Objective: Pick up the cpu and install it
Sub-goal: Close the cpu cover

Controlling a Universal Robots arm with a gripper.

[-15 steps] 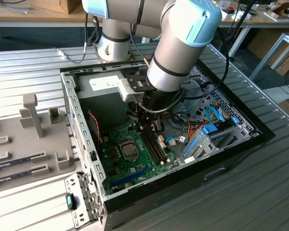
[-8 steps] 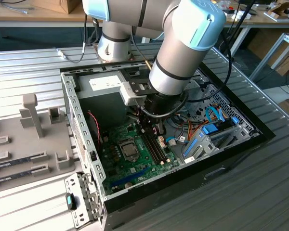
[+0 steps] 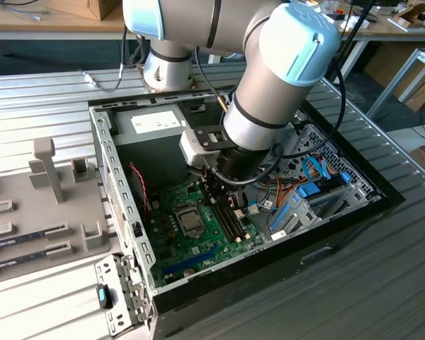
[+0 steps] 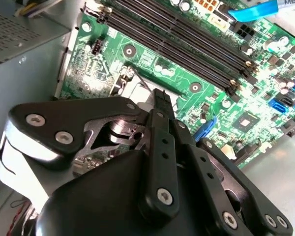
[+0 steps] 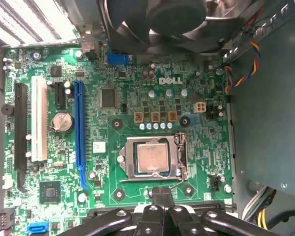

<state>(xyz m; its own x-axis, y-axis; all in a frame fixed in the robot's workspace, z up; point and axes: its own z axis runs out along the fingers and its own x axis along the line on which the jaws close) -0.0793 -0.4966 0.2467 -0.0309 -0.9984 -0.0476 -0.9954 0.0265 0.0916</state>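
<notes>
Though jaws half-hide the socket [image 4: 129, 73], cpu [image 5: 152, 158] sits seated.

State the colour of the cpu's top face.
The cpu is silver-grey metal on top; it shows best in the first wrist view.

In the second wrist view the tool [image 4: 162, 101] blocks most of the socket [image 4: 131, 74] just beyond its tip, so little of the cpu [image 5: 152, 158] seated there can be made out. The motherboard [image 4: 137, 49] beneath the tool's body is hidden too. In the first wrist view the tool's base is cut off by the picture's edge, as is the fan [image 5: 157, 19] far ahead of the tip. In the exterior view the arm [image 3: 269, 92] covers the tool's upper part and the board behind it.
</notes>
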